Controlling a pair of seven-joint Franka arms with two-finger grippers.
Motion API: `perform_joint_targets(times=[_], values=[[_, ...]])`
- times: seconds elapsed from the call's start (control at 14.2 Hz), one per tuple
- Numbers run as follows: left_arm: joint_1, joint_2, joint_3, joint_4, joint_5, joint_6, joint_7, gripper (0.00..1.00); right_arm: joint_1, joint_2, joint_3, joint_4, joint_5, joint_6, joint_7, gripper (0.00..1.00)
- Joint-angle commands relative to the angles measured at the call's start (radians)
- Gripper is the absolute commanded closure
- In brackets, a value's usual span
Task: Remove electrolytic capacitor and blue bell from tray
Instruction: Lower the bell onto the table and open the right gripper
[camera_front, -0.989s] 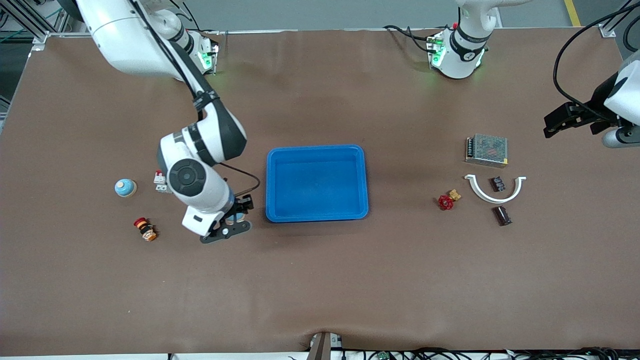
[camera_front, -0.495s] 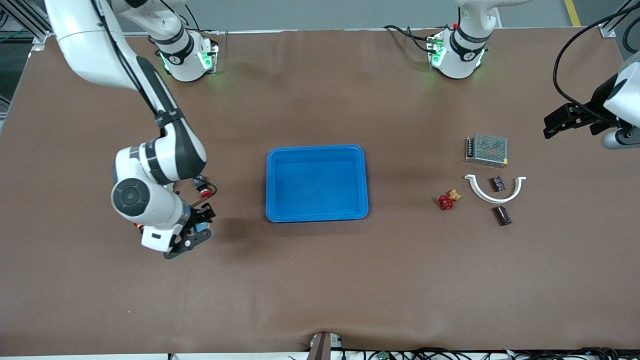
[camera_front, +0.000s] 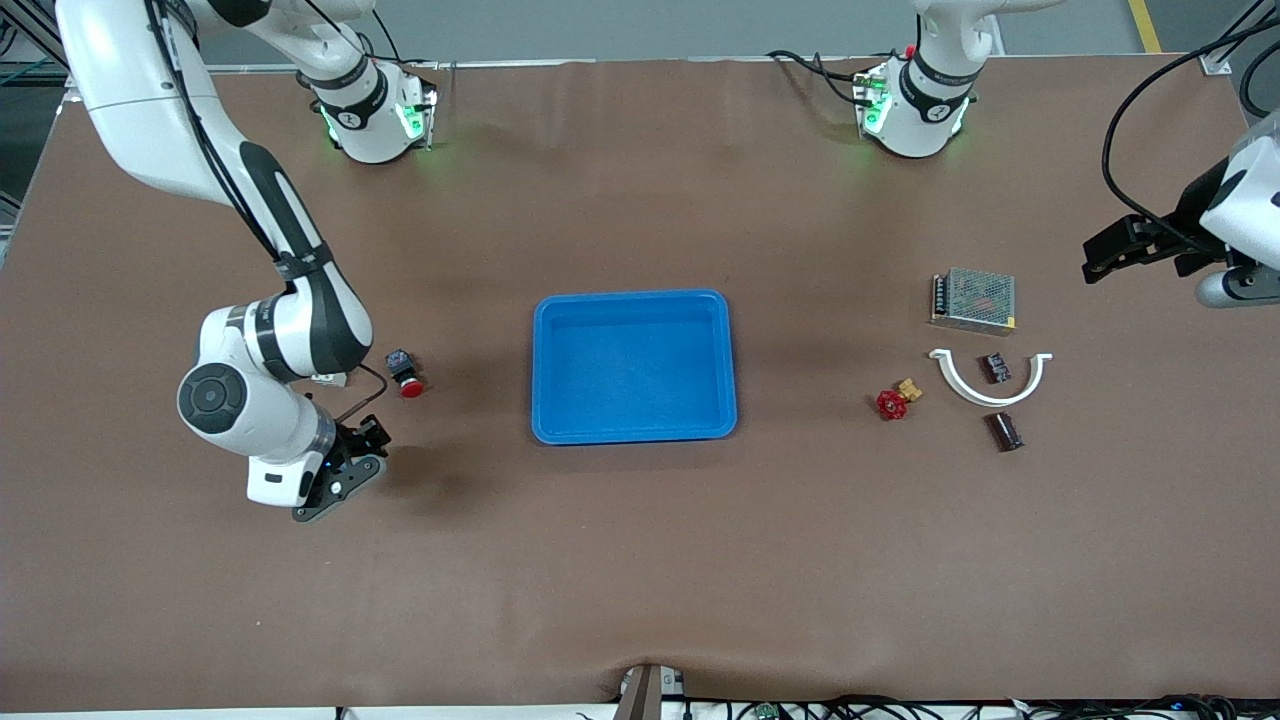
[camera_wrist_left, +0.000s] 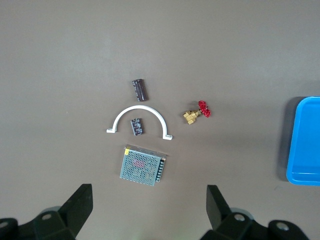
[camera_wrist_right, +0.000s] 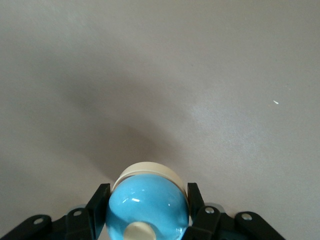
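Two fingers (camera_wrist_right: 100, 205) of the right gripper (camera_wrist_right: 145, 210) pinch the blue bell (camera_wrist_right: 147, 207) across its glossy, likely slippery dome, while the left gripper (camera_wrist_left: 147, 212) waits, fingers spread.

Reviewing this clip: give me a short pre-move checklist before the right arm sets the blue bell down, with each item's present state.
1. Blue bell clamped in right gripper: ok.
2. Bell is out of the tray: ok, the gripper is over bare table toward the right arm's end.
3. Nothing left inside the tray: ok.
4. Table under the bell free of parts: ok in the right wrist view; the red push button lies apart.
5. Left gripper open, waiting over its own end of the table: ok.
6. Electrolytic capacitor lies outside the tray: ok.
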Motion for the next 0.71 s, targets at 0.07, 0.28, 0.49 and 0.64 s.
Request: perform_joint_targets(times=[0.07, 0.28, 0.49, 0.64], values=[[-0.005, -0.002, 0.005, 0.007, -0.004, 0.001, 0.012, 0.00, -0.040, -0.014, 0.020, -0.085, -0.019, 0.095, -0.028, 0.58], [-0.005, 0.003, 0.005, 0.007, -0.004, 0.001, 0.008, 0.00, -0.051, -0.009, 0.020, -0.102, -0.019, 0.126, -0.029, 0.58], [-0.006, 0.002, 0.005, 0.009, 0.005, 0.001, 0.003, 0.00, -0.075, 0.012, 0.022, -0.108, -0.016, 0.171, -0.085, 0.58], [-0.006, -0.003, 0.002, 0.007, 0.004, -0.001, 0.000, 0.00, -0.077, 0.014, 0.022, -0.115, -0.016, 0.182, -0.086, 0.58]])
